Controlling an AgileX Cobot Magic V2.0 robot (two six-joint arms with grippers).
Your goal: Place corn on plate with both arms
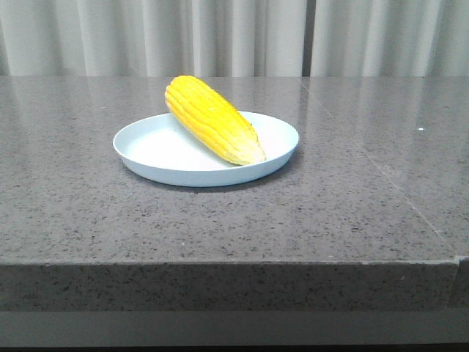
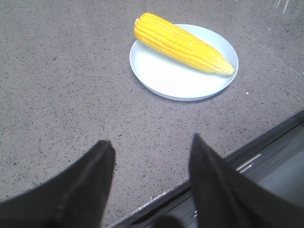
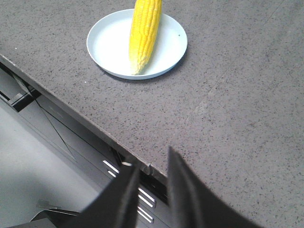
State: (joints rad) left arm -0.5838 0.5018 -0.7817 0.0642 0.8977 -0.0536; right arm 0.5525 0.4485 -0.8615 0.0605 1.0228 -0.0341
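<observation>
The yellow corn lies across the pale blue-white plate on the grey stone table, its thick end over the far left rim and its pale tip near the front right rim. Both wrist views show the same corn on the plate. My left gripper hangs open and empty over the table's front edge, well short of the plate. My right gripper is also back at the front edge, its fingers a narrow gap apart with nothing between them. Neither gripper shows in the front view.
The speckled grey table stretches wide around the plate, with a seam running across its right side. A pale curtain hangs behind. Below the table's front edge is a grey metal cabinet with cables.
</observation>
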